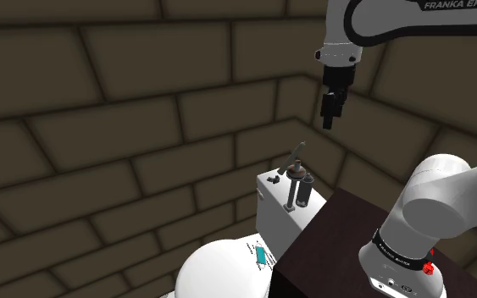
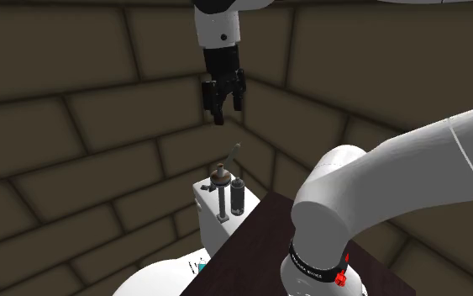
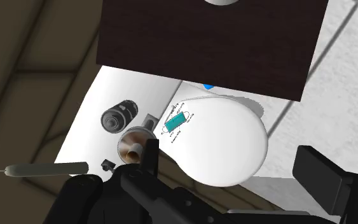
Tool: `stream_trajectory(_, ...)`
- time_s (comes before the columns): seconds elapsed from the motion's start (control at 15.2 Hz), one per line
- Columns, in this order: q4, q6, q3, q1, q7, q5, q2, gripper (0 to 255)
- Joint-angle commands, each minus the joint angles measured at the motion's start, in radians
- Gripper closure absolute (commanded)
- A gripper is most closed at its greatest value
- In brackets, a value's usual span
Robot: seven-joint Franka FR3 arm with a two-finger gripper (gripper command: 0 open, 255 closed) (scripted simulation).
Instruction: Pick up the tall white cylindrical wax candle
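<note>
My end effector [image 1: 330, 122] hangs high in the air, well above everything it could touch. In the wrist view its two black fingers [image 3: 327, 181] stand wide apart with nothing between them, so it is released and empty.

Well below it I see a white box [image 1: 272, 207] with a flat top, set against the dark block wall [image 1: 101, 110]. The candle [image 1: 293, 157] is over the wall-side edge of that top. It is a slim cylinder that shows grey rather than white, tilted well off upright, with its wick end leaning out toward the wall. From the wrist camera its length [image 3: 47, 168] crosses that edge. I cannot tell what props it up, or whether it touches its neighbour.

Just beside it stands a thin post with a round cup-like head [image 1: 295, 179], brown inside when seen from above [image 3: 133, 143]. Next to that, toward the corner nearer the stand, is a dark ribbed cylinder [image 1: 307, 191], upright.

On the box's front side sits a white domed oval [image 3: 219, 143] with a small teal label [image 3: 175, 122]. The dark brown stand [image 1: 346, 245] butts up beside the box.
</note>
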Motion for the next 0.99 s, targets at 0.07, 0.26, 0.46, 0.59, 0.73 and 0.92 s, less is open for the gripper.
stream_trajectory(0.07,-0.014,0.023,-0.010,0.000,-0.028,-0.021,0.016,0)
stream_trajectory(0.26,-0.051,0.095,-0.041,-0.001,-0.106,-0.086,0.073,0)
stream_trajectory(0.46,-0.078,0.174,-0.071,-0.004,-0.179,-0.150,0.142,0)
stream_trajectory(0.59,-0.091,0.228,-0.091,-0.008,-0.224,-0.194,0.194,0)
stream_trajectory(0.73,-0.098,0.285,-0.109,-0.013,-0.266,-0.237,0.251,0)
stream_trajectory(0.92,-0.099,0.371,-0.135,-0.022,-0.322,-0.301,0.344,0)
